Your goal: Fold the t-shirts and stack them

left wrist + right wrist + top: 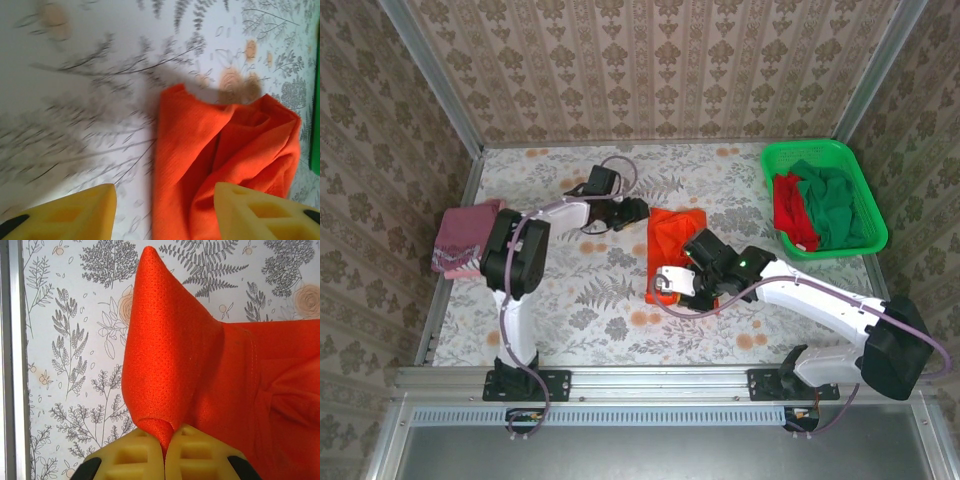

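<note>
Progress, as judged from the layout: one of four done, one in hand, two untouched.
- Pink-maroon t-shirt (466, 240): lies as a compact folded pad, well off to the left of the left gripper (636, 211), out past that arm's elbow. Counts as finished and as the start of the stack.
- Orange t-shirt (676, 240): lies on the table (580, 300) between the two grippers. It is bunched to a rough rectangle and the fold is not yet clean.
- Red t-shirt (788, 212) and dark green t-shirt (835, 205): heaped in the basket (868, 238), well to the right of the right gripper (667, 284) and beyond it.

What each view adds:
- Top view gives the layout but not the grip, since both wrists cover their own fingertips.
- Right wrist view settles it. The right gripper (164, 438) has its fingers pressed together on a doubled edge of the orange t-shirt (200, 365). The cloth rises ahead of them in a tented peak, lifted off the print.
- Left wrist view: the left gripper (164, 200) has its fingers wide apart, gripping nothing. The orange t-shirt (225, 155) lies just ahead and between them, closer to the right-hand finger. The table side is blurred, and contact with the cloth cannot be told.
</note>
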`<state>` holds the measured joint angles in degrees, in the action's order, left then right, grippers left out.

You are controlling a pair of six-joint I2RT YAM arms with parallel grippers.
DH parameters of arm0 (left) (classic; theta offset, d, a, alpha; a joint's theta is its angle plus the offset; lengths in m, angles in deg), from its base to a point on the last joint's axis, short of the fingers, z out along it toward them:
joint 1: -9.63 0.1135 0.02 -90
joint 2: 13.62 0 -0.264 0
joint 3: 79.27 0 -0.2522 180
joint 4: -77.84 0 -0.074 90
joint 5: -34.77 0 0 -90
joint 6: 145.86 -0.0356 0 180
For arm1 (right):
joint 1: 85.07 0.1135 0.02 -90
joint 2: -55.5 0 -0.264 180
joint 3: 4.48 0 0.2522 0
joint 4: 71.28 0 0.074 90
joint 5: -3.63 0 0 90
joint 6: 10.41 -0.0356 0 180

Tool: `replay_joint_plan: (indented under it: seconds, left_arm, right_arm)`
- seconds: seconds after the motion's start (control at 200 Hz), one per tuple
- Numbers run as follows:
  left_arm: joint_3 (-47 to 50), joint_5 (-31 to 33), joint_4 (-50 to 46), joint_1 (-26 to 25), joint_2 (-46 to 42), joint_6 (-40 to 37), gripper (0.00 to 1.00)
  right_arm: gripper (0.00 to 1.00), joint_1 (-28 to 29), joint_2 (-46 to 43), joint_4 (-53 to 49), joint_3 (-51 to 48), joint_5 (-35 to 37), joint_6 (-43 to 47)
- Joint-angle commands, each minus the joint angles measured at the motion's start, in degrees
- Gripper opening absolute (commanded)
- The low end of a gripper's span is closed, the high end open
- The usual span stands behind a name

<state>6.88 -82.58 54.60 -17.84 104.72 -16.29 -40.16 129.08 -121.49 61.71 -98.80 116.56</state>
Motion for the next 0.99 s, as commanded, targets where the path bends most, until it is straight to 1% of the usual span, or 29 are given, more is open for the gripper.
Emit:
replay_joint_plan:
  seconds: [0.0,0.055,0.265,0.36,0.46,0.55,0.595,0.74,0.795,0.855,0.93,0.99]
  left_arm:
    - [-3.29,-2.64,-3.40,-1.83,2.65,0.89,0.44]
    - [-3.86,-2.55,-3.64,-2.28,3.60,1.10,0.40]
    - [-4.11,0.63,-4.91,-2.86,4.79,1.71,0.37]
    - [-3.99,1.46,-5.27,-2.86,4.78,1.27,0.43]
    - [-4.41,2.63,-6.65,-2.95,4.93,0.90,0.44]
    - [-4.23,3.45,-6.78,-3.12,3.39,0.15,0.54]
    - [-4.11,3.78,-6.62,-3.12,2.50,-0.16,0.58]
    - [-3.94,5.34,-8.65,-3.03,0.10,-1.59,0.60]
    - [-3.72,5.85,-9.04,-3.03,-0.56,-1.96,0.59]
    - [-3.75,6.57,-9.61,-3.04,-1.09,-2.22,0.55]
    - [-3.67,7.48,-10.12,-3.03,-1.62,-2.39,0.43]
    - [-3.14,8.15,-9.85,-3.03,-2.15,-2.44,0.38]
  right_arm:
    - [0.00,-0.16,-1.03,-0.42,-0.73,0.38,-1.38]
    - [0.00,-0.32,-1.03,-0.19,-0.93,0.47,-1.46]
    - [0.00,-0.63,-0.72,0.09,-0.93,0.38,-1.46]
    - [0.00,-0.84,-0.66,0.34,-1.03,0.38,-1.46]
    - [0.00,-1.04,-0.46,0.67,-1.14,0.38,-1.37]
    - [0.00,-1.20,-0.50,0.88,-1.23,0.31,-1.51]
    - [0.00,-1.30,-0.50,1.24,-1.41,0.25,-1.55]
    - [0.00,-1.32,0.12,1.07,-1.39,0.21,-1.73]
    - [0.00,-1.32,0.34,0.42,-1.02,0.13,-1.62]
    - [0.00,-1.38,0.58,0.23,-0.83,0.14,-1.54]
    - [0.00,-1.32,0.82,0.18,-0.79,0.13,-1.39]
    - [0.00,-1.35,1.08,-0.02,-0.62,0.13,-1.29]
